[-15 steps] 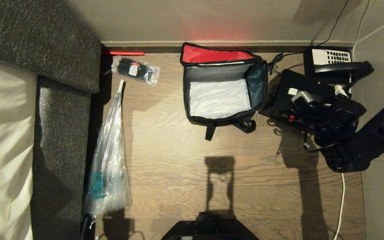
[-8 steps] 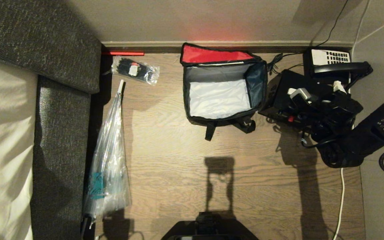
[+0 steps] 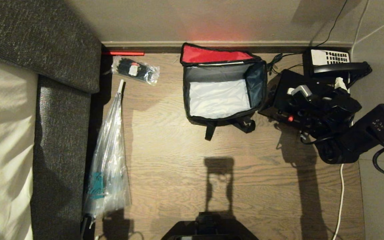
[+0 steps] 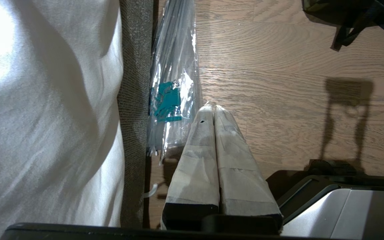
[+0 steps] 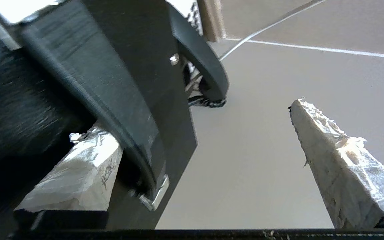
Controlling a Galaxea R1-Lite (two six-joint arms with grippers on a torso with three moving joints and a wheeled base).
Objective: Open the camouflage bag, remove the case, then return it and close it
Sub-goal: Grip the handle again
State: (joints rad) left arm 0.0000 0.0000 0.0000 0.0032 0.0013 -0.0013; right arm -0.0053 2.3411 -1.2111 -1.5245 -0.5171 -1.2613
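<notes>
The camouflage bag (image 3: 257, 80) stands open by the wall, its red inner lid (image 3: 212, 55) folded back and the silvery lining bare, nothing inside. The black case (image 3: 280, 88) lies on the floor just right of it. My right gripper (image 3: 317, 87) hovers over the case's right part, open wide. In the right wrist view the case (image 5: 152, 110) and its curved handle (image 5: 112, 110) lie against one taped finger (image 5: 78, 166), and the other finger (image 5: 332, 153) stands far off in front of the bare wall. My left gripper (image 4: 214, 108) is parked high, shut and empty.
A black desk telephone (image 3: 332, 58) with cables sits behind the case in the corner. A clear packet of black ties (image 3: 135, 70) and a plastic-wrapped umbrella (image 3: 108, 156) lie beside the grey sofa (image 3: 58, 133). A white cable (image 3: 340, 200) runs along the right.
My right arm has shifted a little toward the wall over the case, its gripper staying wide open. The bag, the case and the left arm have not moved.
</notes>
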